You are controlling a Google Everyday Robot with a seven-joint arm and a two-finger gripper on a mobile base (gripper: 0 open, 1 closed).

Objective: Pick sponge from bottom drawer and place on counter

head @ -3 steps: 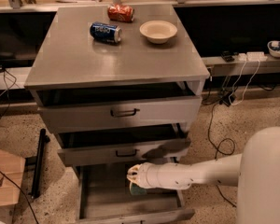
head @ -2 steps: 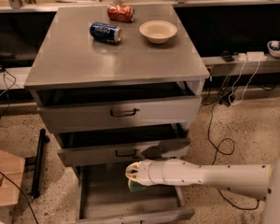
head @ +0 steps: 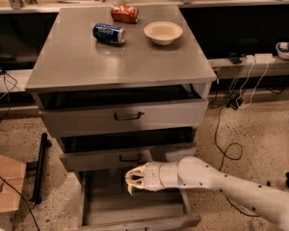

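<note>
1. My gripper (head: 135, 182) hangs over the back part of the open bottom drawer (head: 130, 210), just below the middle drawer (head: 106, 160). I cannot tell whether it is apart or together.
2. A dark bit shows right at its tip. I cannot tell whether that is the sponge.
3. On the desk (head: 111, 66) above are a blue can (head: 109, 33), a red can (head: 124, 14) and a bowl (head: 163, 32).

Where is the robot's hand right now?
In the camera view the gripper is low down, over the open bottom drawer and just below the middle drawer; its arm enters from the lower right.
</note>
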